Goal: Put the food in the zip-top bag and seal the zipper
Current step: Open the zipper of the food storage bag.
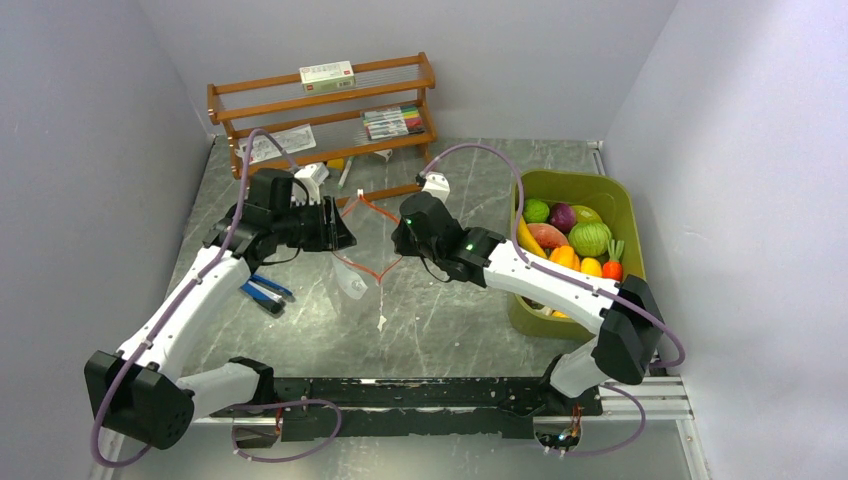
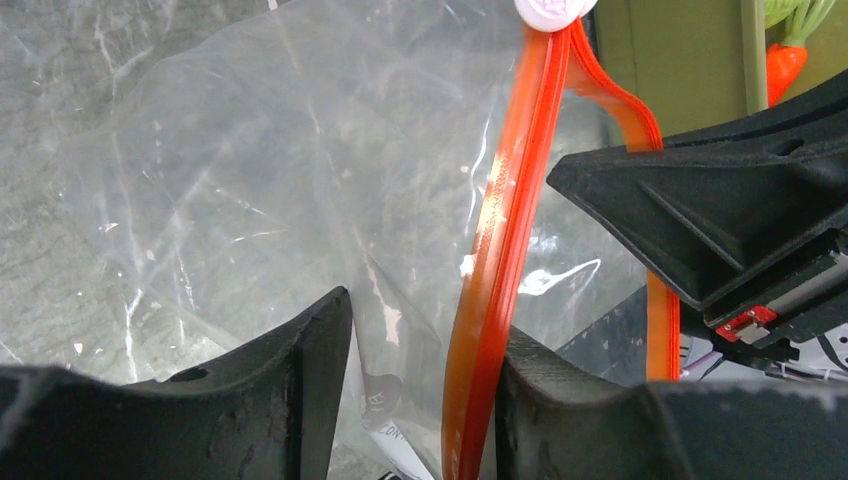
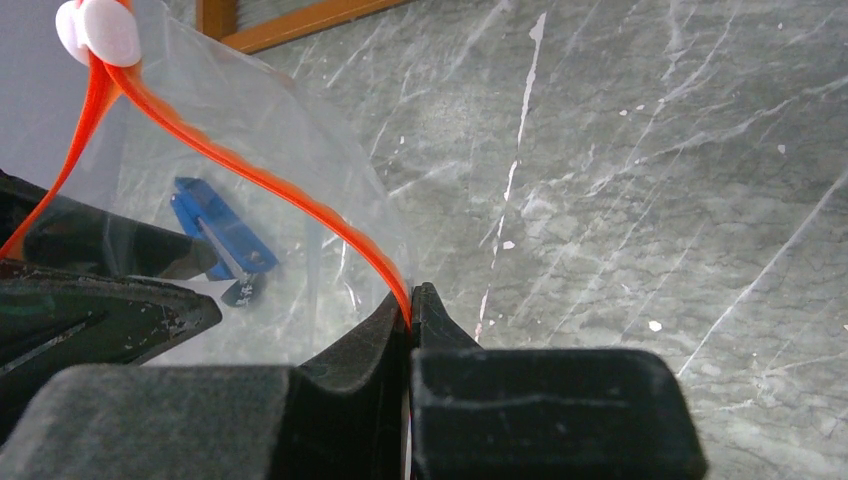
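Note:
The clear zip-top bag hangs between my two grippers above the table, its mouth spread. Its red-orange zipper runs up to a white slider. My left gripper is open. The zipper strip lies against its right finger, and the left finger stands clear of it. My right gripper is shut on the other zipper strip at the bag's rim. The food lies in the olive-green bin at the right. I see no food in the bag.
A wooden rack at the back holds marker pens, a white box and a paper sheet. A blue tool lies under the left arm. The bin stands close behind the right arm.

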Robot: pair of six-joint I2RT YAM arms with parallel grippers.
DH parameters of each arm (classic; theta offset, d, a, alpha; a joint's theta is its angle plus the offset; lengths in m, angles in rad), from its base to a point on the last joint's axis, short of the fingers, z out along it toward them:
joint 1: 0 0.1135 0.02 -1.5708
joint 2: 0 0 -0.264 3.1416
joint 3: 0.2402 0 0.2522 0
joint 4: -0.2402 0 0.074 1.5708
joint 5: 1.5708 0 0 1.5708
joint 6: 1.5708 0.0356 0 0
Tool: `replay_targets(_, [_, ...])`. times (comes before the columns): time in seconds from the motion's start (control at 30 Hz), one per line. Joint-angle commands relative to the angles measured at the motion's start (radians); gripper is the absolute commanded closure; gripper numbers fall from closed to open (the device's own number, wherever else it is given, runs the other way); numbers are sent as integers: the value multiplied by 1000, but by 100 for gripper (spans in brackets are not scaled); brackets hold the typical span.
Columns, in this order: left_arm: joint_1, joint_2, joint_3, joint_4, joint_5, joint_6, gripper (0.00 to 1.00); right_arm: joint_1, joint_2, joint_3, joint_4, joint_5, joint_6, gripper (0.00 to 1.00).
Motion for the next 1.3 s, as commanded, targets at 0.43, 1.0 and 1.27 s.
replay_targets(0.43, [4, -31, 65, 3, 122, -47, 40, -5, -12, -9, 12, 19, 13, 100])
replay_targets(1.0, [4, 1, 59, -14, 33, -11, 83, -4, 6, 11, 19, -4, -3, 100])
replay_targets(1.27, [4, -62, 30, 62, 36, -5, 93, -4, -32, -23, 64, -36, -26, 100])
